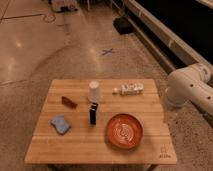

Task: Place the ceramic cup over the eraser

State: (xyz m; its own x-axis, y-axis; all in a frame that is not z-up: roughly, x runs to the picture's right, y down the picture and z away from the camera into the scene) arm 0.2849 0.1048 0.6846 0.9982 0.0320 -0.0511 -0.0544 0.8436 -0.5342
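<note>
**Arm casing: visible section only**

The arm [191,86] shows as stout, rounded sections in smooth off-white casing. A bulbous, drum-shaped joint meets a thicker tube that runs off toward the lower right. The surface is plain with a soft sheen and shades to grey on the underside. The seam at the joint and small dark holes along the tube are visible. The gripper is out of view; the arm leaves the frame at the right edge.

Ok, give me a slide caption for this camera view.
White cup standing just behind the black eraser on a wooden table, robot arm at right, gripper out of frame.
</note>
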